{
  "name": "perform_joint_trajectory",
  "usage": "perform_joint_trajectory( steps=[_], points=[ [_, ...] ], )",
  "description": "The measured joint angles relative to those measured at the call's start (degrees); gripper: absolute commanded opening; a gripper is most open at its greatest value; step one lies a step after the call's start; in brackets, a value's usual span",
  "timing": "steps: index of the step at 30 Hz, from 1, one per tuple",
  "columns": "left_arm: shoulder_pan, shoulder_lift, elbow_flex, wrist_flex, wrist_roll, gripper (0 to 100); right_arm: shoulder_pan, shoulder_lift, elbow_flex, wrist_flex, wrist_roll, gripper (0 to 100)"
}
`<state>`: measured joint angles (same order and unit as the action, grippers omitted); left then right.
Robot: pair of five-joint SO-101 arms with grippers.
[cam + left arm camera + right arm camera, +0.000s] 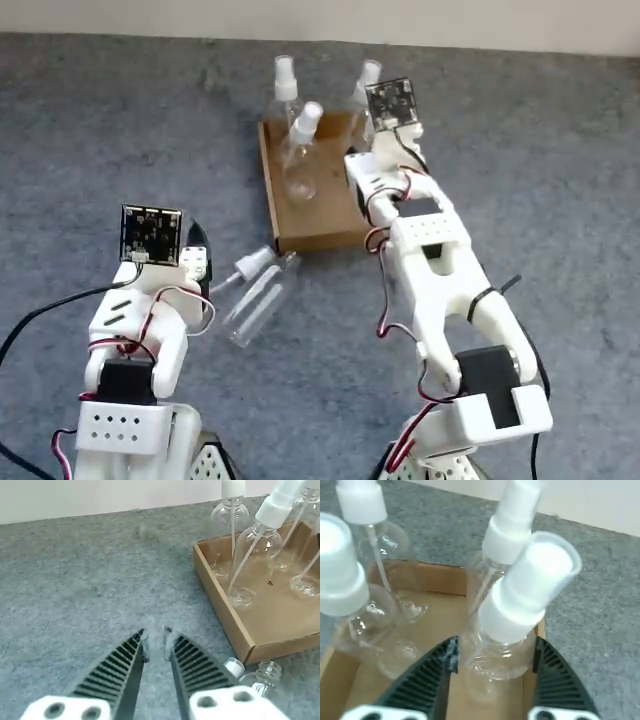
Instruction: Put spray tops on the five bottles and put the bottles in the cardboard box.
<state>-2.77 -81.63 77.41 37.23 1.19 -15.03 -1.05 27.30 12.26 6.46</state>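
Starting nearest the arm bases: the left gripper (155,635) hangs low over the grey felt-like table cover (120,120), fingers drawn almost together with nothing between them.

Just beside it, on the side toward the other arm, a clear lying bottle (258,300) rests on its side on the cover. A loose spray top (250,263) lies by its open neck, its dip tube pointing back toward the left arm.

Next out is the cardboard box (320,241), a shallow open tray flat on the cover; the lying bottle's neck is close to its near wall.

The right arm stretches over the box. The right gripper (495,650) is open around a bottle (502,655) with its spray top fitted, tilted, low inside the box by one wall.

Three standing bottles (299,165) with tops fitted are upright in the box, farther in.

At the far edge the cover meets a pale wall (450,22).
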Motion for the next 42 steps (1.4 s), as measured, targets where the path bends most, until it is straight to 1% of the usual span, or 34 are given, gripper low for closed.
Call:
perform_joint_trajectory(
  steps=[4,17,22,26,30,32,35,38,42],
  points=[
    [0.0,0.0,0.0,0.0,0.0,1,-0.1,0.0,0.0,0.0,0.0,25.7],
    [0.0,0.0,0.0,0.0,0.0,1,-1.3,0.0,0.0,0.2,0.0,26.0],
    [0.0,0.0,0.0,0.0,0.0,1,-1.2,-1.5,0.0,6.0,0.0,26.0],
    [0.0,0.0,0.0,0.0,0.0,1,-1.7,-8.4,0.0,9.8,0.0,25.9],
    [0.0,0.0,0.0,0.0,0.0,1,-1.8,-16.3,0.0,16.2,0.0,25.7],
    [0.0,0.0,0.0,0.0,0.0,1,-3.8,-19.9,0.0,20.9,0.0,25.7],
    [0.3,0.0,0.0,0.0,0.0,1,-10.5,-23.0,0.0,29.9,-1.0,25.7],
    [0.4,0.1,-1.4,1.7,0.0,1,-17.8,-23.6,0.0,38.2,-8.5,25.7],
    [-2.6,0.4,-7.1,5.6,-1.1,1,-25.0,-23.6,0.0,41.8,-19.8,25.7]
  ],
)
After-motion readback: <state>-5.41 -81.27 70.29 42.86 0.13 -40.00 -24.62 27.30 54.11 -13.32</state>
